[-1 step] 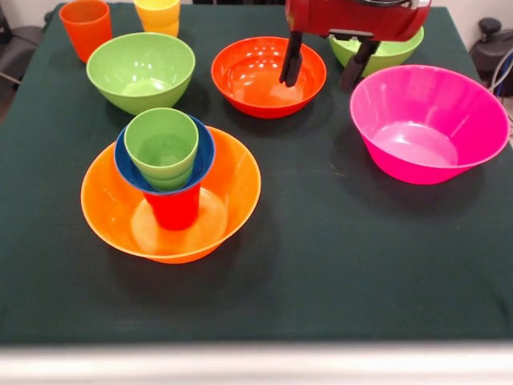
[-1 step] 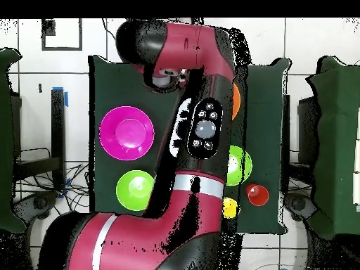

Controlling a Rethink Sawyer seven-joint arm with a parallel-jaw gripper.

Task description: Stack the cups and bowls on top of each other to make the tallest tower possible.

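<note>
The tower stands toward the table's front left: a red cup upright in the large orange bowl, carrying the small blue bowl and nested light green cups, presumably widest at the base for steadiness. The gripper hangs open and empty in front of the red-orange bowl near the back edge, probably the next piece; the pink bowl waits at the right edge.

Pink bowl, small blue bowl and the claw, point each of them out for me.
pink bowl (image 1: 457,100): front view, on its inner far wall.
small blue bowl (image 1: 204,152): front view, on its rim's right side, beside the green cup.
claw (image 1: 323,70): front view, midway between its two dark fingertips, in front of the red-orange bowl.
</note>
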